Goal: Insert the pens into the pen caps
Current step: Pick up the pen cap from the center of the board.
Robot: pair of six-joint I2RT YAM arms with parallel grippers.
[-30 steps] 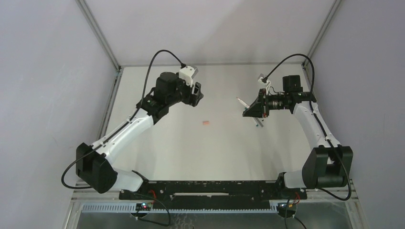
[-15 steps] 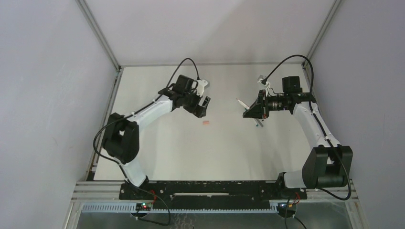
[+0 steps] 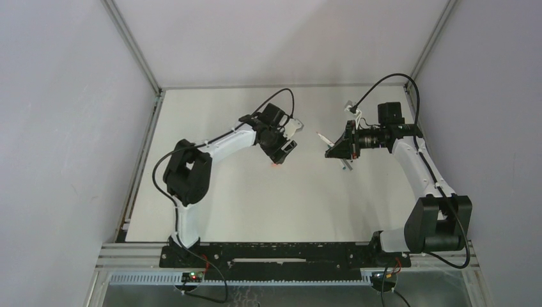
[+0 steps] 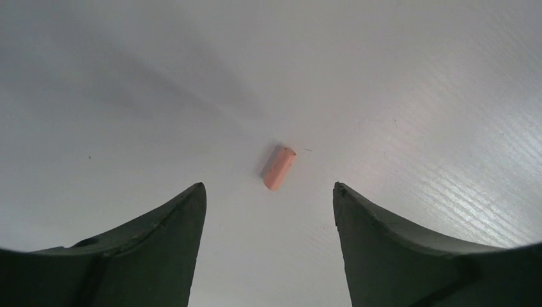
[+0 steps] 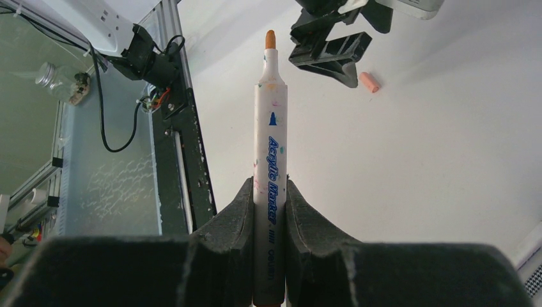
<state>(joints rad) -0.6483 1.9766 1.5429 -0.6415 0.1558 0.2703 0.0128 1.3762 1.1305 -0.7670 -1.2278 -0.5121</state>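
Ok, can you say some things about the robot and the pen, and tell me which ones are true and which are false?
1. The right gripper is shut on a white pen. True.
2. The pen has its cap on. False: its orange tip is bare.
3. The left gripper is open. True.
4. The left gripper is squeezing the little cap. False: the salmon-pink cap lies on the table, and nothing touches it.
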